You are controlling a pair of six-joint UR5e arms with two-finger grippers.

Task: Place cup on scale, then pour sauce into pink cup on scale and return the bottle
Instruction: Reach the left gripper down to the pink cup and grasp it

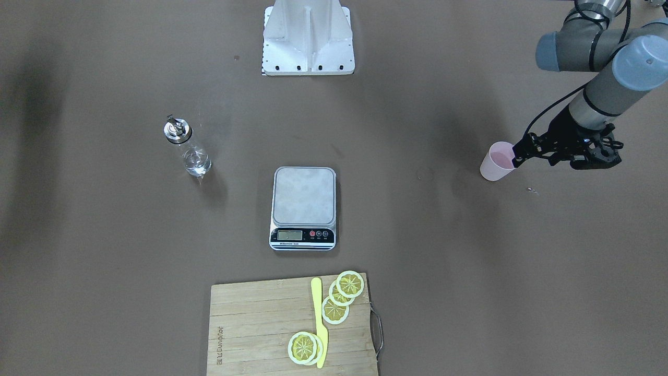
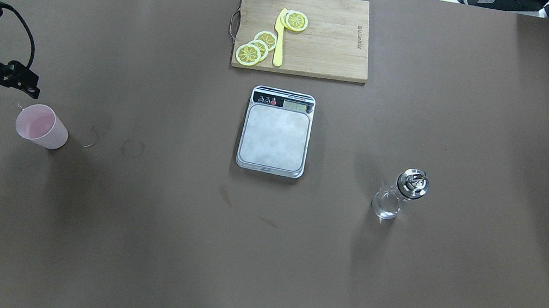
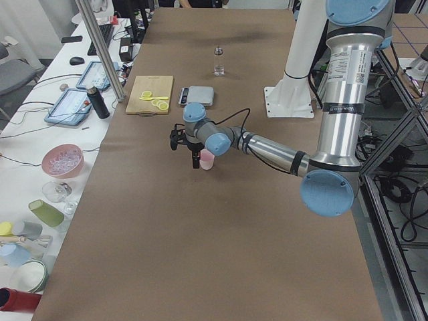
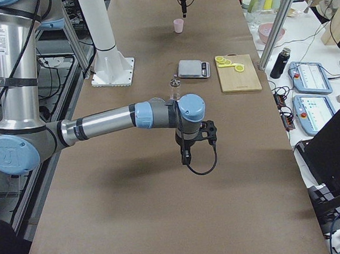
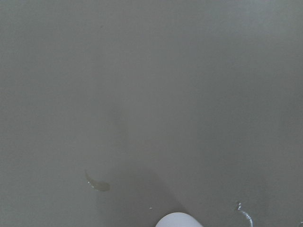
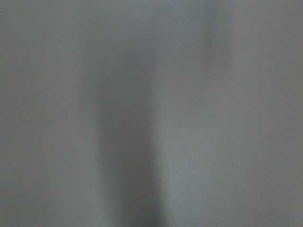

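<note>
Pink cup (image 5: pixel 179 220) — only its lower wall shows at the bottom edge of the left wrist view — stands upright on the counter (image 2: pixel 142 221), well apart from the scale (image 2: pixel 275 137). Judged light, thin-walled and easy to tip or squash, it is best taken across the body just under the rim with a mild squeeze. Left claw (image 1: pixel 519 155) hangs at the cup's rim, wide open, contact not determinable; right claw (image 4: pixel 186 155) hangs above the counter with nothing visibly held — likewise wide open.
</note>
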